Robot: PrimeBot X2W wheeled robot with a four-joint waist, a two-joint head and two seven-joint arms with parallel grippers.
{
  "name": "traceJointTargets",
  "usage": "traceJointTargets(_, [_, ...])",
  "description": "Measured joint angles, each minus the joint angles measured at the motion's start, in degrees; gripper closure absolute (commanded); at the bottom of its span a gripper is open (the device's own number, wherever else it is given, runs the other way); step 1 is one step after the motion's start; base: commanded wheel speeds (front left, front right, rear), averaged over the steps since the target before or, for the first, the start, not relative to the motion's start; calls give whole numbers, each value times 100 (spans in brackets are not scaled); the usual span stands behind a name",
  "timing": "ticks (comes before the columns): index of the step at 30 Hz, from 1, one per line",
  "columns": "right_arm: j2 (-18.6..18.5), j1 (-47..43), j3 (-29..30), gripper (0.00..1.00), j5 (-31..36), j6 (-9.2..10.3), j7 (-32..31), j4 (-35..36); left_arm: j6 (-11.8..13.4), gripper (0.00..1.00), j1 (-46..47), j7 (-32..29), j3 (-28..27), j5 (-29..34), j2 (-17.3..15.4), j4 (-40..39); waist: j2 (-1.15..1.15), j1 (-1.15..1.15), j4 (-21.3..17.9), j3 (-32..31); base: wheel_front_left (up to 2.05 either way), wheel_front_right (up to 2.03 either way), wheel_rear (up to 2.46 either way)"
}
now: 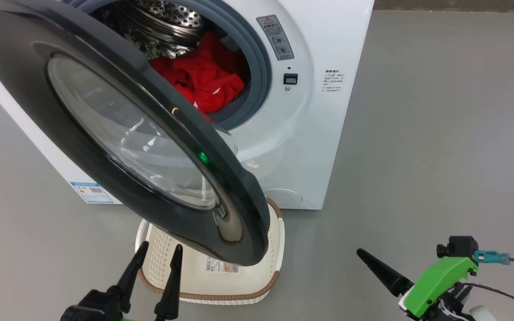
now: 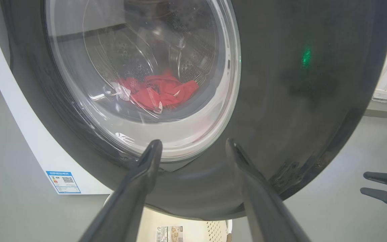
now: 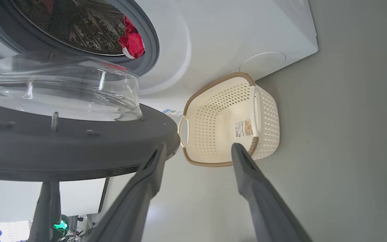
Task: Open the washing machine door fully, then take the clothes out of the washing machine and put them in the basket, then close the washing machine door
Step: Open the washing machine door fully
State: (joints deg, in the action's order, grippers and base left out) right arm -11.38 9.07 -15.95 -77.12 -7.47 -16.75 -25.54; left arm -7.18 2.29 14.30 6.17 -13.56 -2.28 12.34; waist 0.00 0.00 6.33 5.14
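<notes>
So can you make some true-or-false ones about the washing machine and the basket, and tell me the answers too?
1. The red clothes are inside the washing machine. True.
2. The basket is full of clothes. False: there is just a sticker on its bottom.
3. The washing machine door is shut. False: it stands partly open.
4. The left gripper and right gripper have their fingers spread and hold nothing. True.
</notes>
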Motion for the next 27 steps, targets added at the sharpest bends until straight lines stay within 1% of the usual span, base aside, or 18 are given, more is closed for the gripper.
traceJointTargets(4, [-235, -82, -359, 0, 410, 0, 683, 30, 0, 0, -6, 0, -21, 0, 0, 32, 0, 0, -18, -24, 0, 0, 0])
traceJointTargets(10, [-525, -95, -962, 0, 725, 0, 1694, 92, 0, 0, -104, 0, -25, 0, 0, 57, 0, 0, -34, -67, 0, 0, 0])
traceJointTargets(15, [-765, -79, -1496, 0, 1072, 0, 2711, 23, 0, 0, -120, 0, -33, 0, -1, 66, 0, 0, -50, -72, 0, 0, 0])
traceJointTargets(17, [-813, -66, -1677, 0, 1157, 0, 2930, -92, 0, 0, -120, 0, -40, 0, -1, 71, 0, 0, -57, -69, 0, 0, 0])
traceJointTargets(19, [-832, -38, -1794, 0, 1378, 0, 3048, -223, 0, 0, -120, 0, -42, 0, -1, 80, 0, 0, -61, -71, 0, 0, 0])
traceJointTargets(20, [-832, -38, -1794, 0, 1378, 0, 3048, -223, 0, 0, -120, 0, -42, 0, -1, 80, 0, 0, -61, -71, 0, 0, 0])
traceJointTargets(21, [-829, -30, -1775, 0, 1583, 0, 3093, -293, 0, 0, -120, 0, -49, 0, -1, 81, 0, 0, -67, -72, 0, 0, 0])
traceJointTargets(25, [-746, -37, -1199, 0, 2466, 0, 3095, -190, 0, 0, -120, 0, -71, 0, -1, 81, 0, 0, -71, -56, 0, 0, 0])
traceJointTargets(27, [-628, -87, -923, 0, 2908, 0, 3095, -90, 0, 0, -119, 0, -82, 0, -1, 81, 0, 0, -69, -53, 0, 0, 0])
